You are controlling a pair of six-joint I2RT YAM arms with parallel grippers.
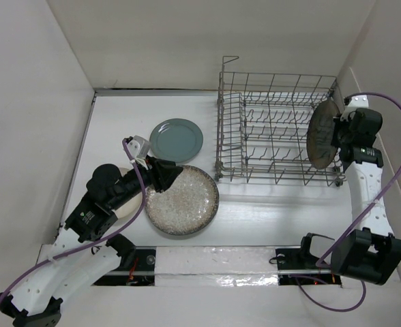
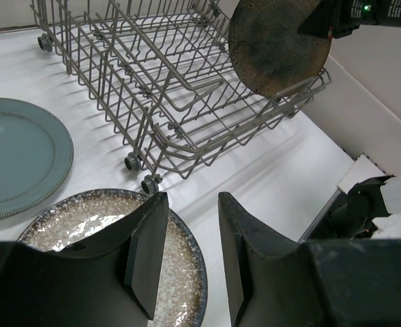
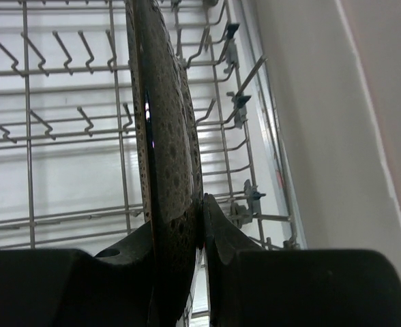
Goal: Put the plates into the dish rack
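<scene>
The large speckled plate [image 1: 182, 199] lies flat on the table, with my left gripper [image 1: 168, 176] over its far-left rim. Seen from the left wrist, that gripper [image 2: 190, 197] is open with nothing between its fingers, and the speckled plate [image 2: 84, 218] sits below the left finger. A grey-blue plate [image 1: 176, 139] lies flat just behind it. My right gripper [image 1: 337, 139] is shut on the rim of a brown plate [image 1: 321, 139], which stands on edge over the right end of the dish rack [image 1: 275, 129]. From the right wrist, the brown plate [image 3: 163, 136] rises upright from between the pads.
A cream sliver [image 1: 127, 213] shows under my left arm. The rack [image 2: 180, 88] has small wheels facing the speckled plate. Walls close off the left, back and right, the right one close beside the rack [image 3: 64, 122].
</scene>
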